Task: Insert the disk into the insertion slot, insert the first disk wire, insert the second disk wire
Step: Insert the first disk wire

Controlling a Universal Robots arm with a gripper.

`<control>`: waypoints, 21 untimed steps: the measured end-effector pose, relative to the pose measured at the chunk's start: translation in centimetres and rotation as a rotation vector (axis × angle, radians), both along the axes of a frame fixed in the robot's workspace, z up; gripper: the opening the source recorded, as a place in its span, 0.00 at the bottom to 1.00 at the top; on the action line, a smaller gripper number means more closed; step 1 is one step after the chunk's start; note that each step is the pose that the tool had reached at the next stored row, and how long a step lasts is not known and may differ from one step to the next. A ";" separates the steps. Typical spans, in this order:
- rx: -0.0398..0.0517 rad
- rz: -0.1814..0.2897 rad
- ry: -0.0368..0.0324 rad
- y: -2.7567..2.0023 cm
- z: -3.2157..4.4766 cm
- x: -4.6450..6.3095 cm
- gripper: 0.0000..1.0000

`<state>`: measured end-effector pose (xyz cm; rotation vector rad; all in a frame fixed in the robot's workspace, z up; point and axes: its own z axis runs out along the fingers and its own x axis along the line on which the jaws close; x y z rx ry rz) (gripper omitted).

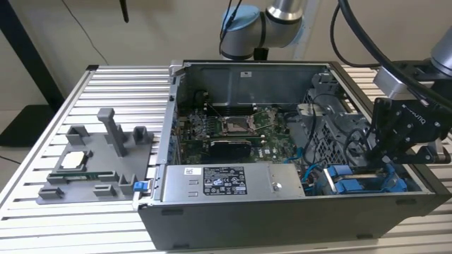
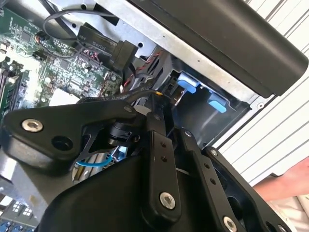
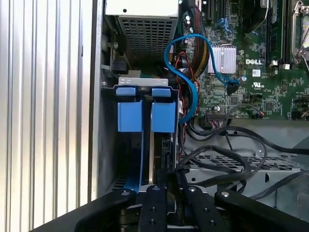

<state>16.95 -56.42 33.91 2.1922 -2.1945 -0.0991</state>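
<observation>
As your gripper [image 1: 385,161] hovers at the insertion slot [image 3: 145,81], the disk [image 3: 163,116] looks seated; wiring step, I judge — its grip I cannot tell. Approach squarely.

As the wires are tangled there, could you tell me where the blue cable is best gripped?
Probably at the blue cable's loop, from the case's open side: it arches clear there, while its lower run dips among the black wires.

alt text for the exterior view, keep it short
The black tool reaches into an open computer case at the blue-fitted insertion slot, on the exterior view's right. Inside lie the motherboard and a grey power-supply box; a grey parts fixture sits on the slatted table at that view's left.
</observation>
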 end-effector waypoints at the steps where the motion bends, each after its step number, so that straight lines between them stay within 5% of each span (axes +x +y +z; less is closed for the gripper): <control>1: 0.0010 0.000 -0.0001 -0.01 -0.09 0.0 0.00; 10: 0.0008 0.000 -0.0002 0.01 -0.85 0.0 0.00; 11: 0.0009 0.000 -0.0001 0.00 -0.85 0.0 1.00; 21: 0.0002 -0.001 -0.0003 0.07 3.27 0.0 1.00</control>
